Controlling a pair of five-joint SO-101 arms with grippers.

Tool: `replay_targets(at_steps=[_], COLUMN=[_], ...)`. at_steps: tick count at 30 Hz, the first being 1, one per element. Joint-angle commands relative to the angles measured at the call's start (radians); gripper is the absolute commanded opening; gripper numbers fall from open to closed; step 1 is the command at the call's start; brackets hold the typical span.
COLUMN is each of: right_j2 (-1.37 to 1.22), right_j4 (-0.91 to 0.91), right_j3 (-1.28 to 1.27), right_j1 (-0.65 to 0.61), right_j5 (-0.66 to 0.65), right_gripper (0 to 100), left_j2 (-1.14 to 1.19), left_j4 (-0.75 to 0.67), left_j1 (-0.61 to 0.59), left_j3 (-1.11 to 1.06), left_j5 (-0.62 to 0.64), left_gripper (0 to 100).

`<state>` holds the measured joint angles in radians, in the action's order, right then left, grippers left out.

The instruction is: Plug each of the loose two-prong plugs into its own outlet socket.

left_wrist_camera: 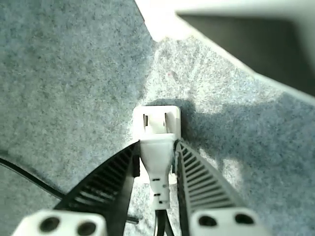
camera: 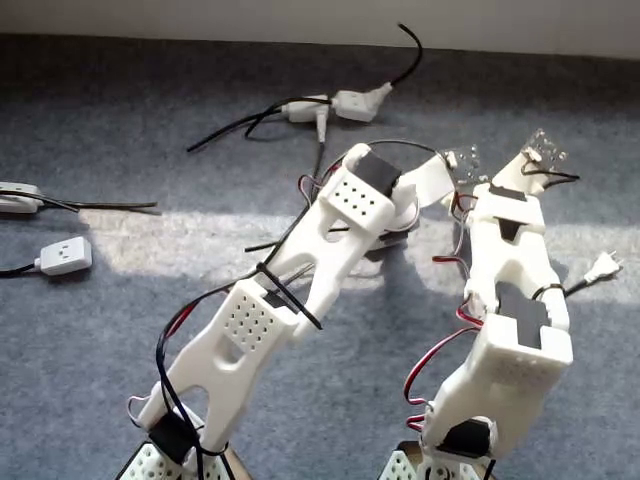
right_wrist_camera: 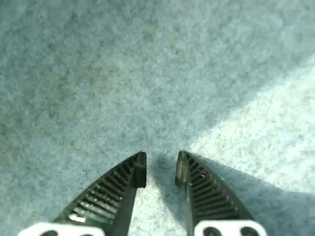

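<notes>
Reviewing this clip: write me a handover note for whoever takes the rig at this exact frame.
Left gripper: jaws shut on a white two-prong plug, its prongs at a white square outlet socket on the grey carpet. I cannot tell whether it is fully seated.
Right gripper: jaws open, empty, over the carpet.
Done: two white plug-and-socket pairs at the far side look joined.
Left: finish this insertion. The loose white plug beside the right arm and the white socket block on the left arm's side appear unmated.
</notes>
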<state>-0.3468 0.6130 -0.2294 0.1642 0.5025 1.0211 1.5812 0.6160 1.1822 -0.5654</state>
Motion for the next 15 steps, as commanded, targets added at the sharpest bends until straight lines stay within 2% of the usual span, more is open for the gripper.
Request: replay_targets(at_steps=[1,4,9,15], right_j2=[0.016,0.016,0.016,0.016], right_j4=[-0.015,-0.015,-0.015,-0.015], right_j3=[0.010,0.010,0.005,0.005], right_j1=[0.019,0.018,0.018,0.018], right_j5=[0.012,0.012,0.012,0.012], right_gripper=[12.3,12.3,12.3,12.3], left_j2=[-0.016,-0.016,-0.016,-0.018], left_j4=[-0.005,-0.005,0.037,0.046], left_j1=[0.035,0.027,0.024,0.024], left_j3=[0.013,0.013,0.013,0.073], left_j5=[-0.026,-0.026,-0.025,-0.025], left_gripper=[1,5,24,25])
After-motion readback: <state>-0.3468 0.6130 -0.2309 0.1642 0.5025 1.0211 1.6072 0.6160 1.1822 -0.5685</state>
